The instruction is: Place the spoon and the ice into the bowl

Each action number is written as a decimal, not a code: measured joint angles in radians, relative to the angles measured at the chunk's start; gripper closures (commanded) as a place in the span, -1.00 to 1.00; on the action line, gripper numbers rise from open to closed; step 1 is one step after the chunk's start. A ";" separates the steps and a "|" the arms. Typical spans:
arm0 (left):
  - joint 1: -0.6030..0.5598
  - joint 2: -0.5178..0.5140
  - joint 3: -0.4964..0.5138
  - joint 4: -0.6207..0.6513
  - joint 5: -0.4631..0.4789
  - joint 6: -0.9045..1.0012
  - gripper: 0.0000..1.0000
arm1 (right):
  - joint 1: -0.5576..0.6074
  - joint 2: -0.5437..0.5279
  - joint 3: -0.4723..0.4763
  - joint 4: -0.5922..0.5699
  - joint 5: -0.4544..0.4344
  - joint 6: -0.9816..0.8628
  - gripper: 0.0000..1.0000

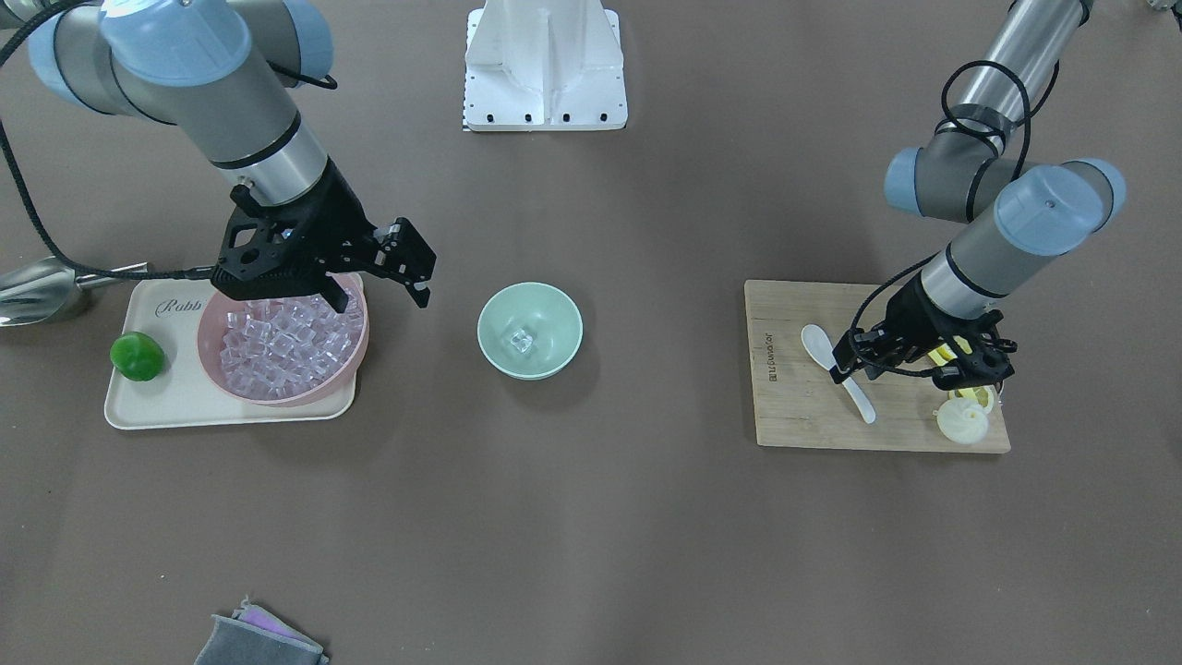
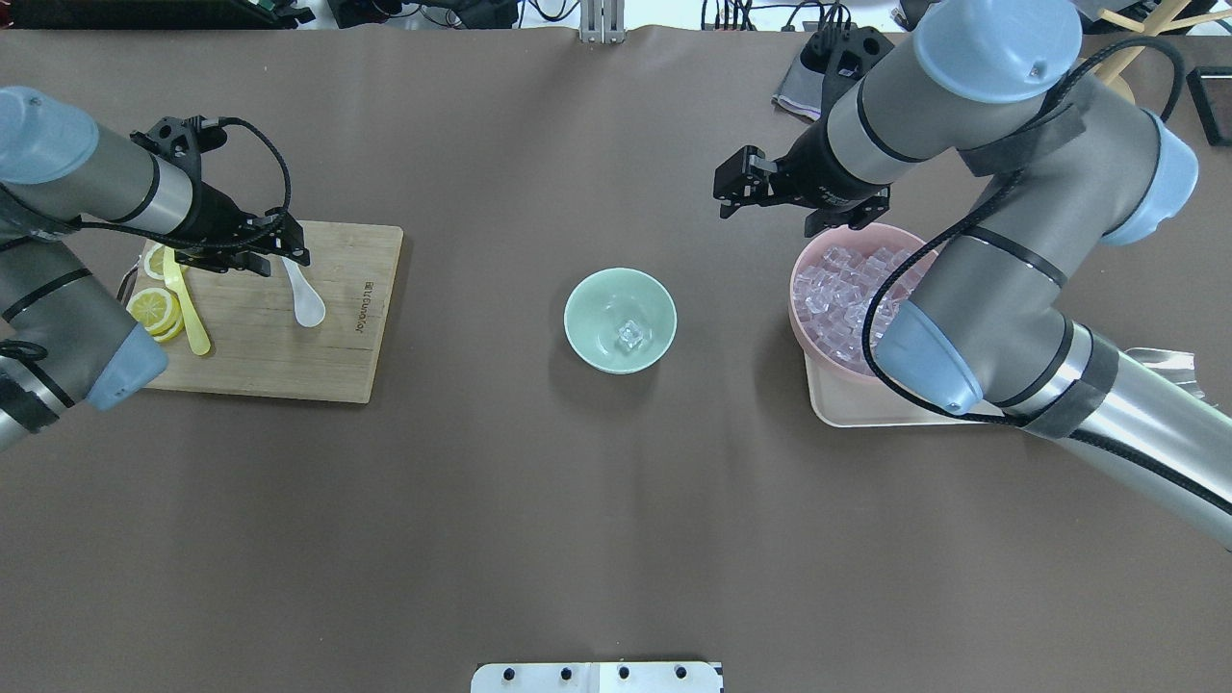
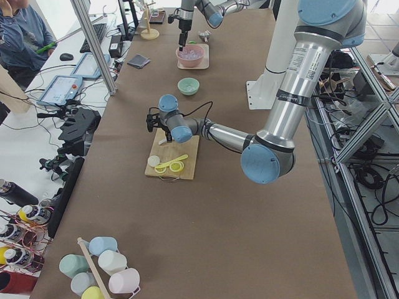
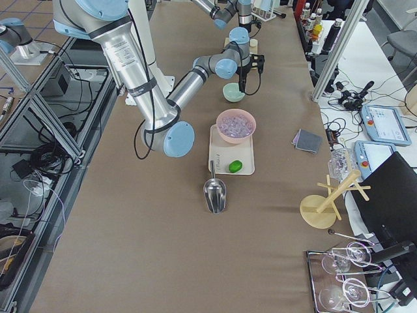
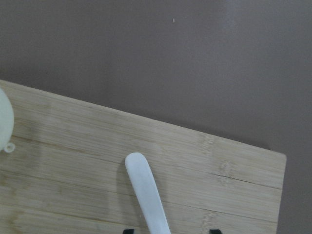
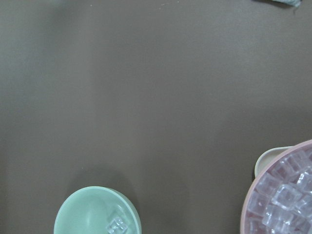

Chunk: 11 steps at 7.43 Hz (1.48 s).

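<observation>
The white spoon (image 1: 818, 344) lies on the wooden cutting board (image 1: 803, 416), scoop toward the table's middle. My left gripper (image 1: 857, 371) is open, low over the spoon's handle; in the left wrist view the handle (image 5: 146, 195) runs between the two fingertips. The mint-green bowl (image 1: 503, 319) stands mid-table with one clear ice cube (image 1: 522, 340) inside; both also show in the overhead view, the bowl (image 2: 592, 308) and the cube (image 2: 630, 335). My right gripper (image 1: 379, 291) is open and empty, above the pink bowl's rim on the side nearer the green bowl.
A pink bowl (image 1: 362, 346) full of ice cubes and a green lime (image 1: 138, 356) sit on a cream tray (image 1: 166, 397). A steel scoop (image 1: 37, 291) lies beside the tray. Lemon slices (image 2: 154, 308) and a yellow utensil (image 2: 188, 308) share the board. A grey cloth (image 1: 259, 639) lies at the table's edge.
</observation>
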 measured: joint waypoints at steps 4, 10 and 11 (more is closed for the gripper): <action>0.015 -0.006 0.014 0.000 0.000 -0.002 -0.08 | 0.133 -0.114 0.013 0.000 0.136 -0.161 -1.00; 0.026 -0.019 0.018 0.010 -0.002 -0.008 1.00 | 0.311 -0.301 0.003 -0.003 0.238 -0.492 -1.00; 0.026 -0.035 0.019 0.029 -0.003 -0.008 1.00 | 0.339 -0.321 -0.001 -0.004 0.254 -0.536 -1.00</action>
